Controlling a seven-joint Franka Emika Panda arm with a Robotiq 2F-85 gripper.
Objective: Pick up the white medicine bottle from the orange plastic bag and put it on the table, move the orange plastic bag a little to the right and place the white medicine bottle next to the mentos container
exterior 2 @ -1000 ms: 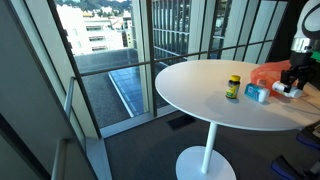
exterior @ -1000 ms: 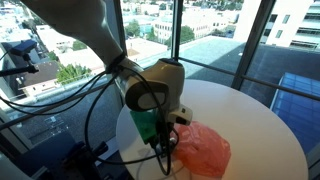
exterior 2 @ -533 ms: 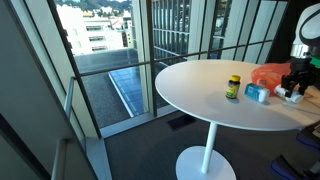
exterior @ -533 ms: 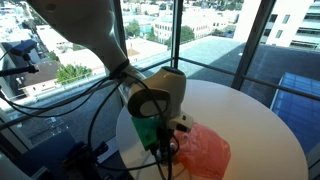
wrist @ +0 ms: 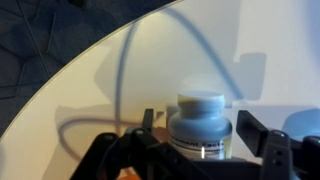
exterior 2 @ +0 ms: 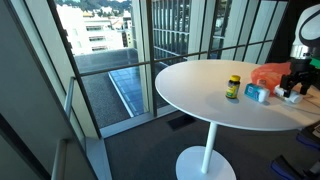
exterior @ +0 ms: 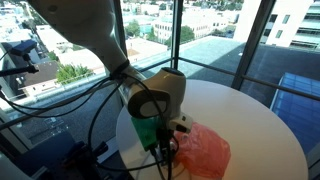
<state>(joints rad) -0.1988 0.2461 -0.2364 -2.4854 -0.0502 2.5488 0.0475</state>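
The white medicine bottle (wrist: 200,125) lies on its side on the white round table (wrist: 90,90), between my gripper's fingers (wrist: 199,128). The fingers are open, with a gap on each side of the bottle. In an exterior view the gripper (exterior 2: 293,92) hangs over the bottle (exterior 2: 294,97) at the table's far right. The crumpled orange plastic bag (exterior 2: 268,73) lies just behind it. The pale blue mentos container (exterior 2: 257,93) sits just left of the bottle. In an exterior view the gripper (exterior: 166,143) is low beside the orange bag (exterior: 203,150), and the bottle is hidden.
A small bottle with a yellow lid (exterior 2: 233,87) stands on the table (exterior 2: 200,90) left of the blue container. The table has a single pedestal leg and stands close to floor-to-ceiling windows (exterior 2: 110,50). Cables (exterior: 95,120) hang from the arm near the table's edge.
The gripper sank a little towards the table around the bottle in the first half second. Since then its fingers have kept opening.
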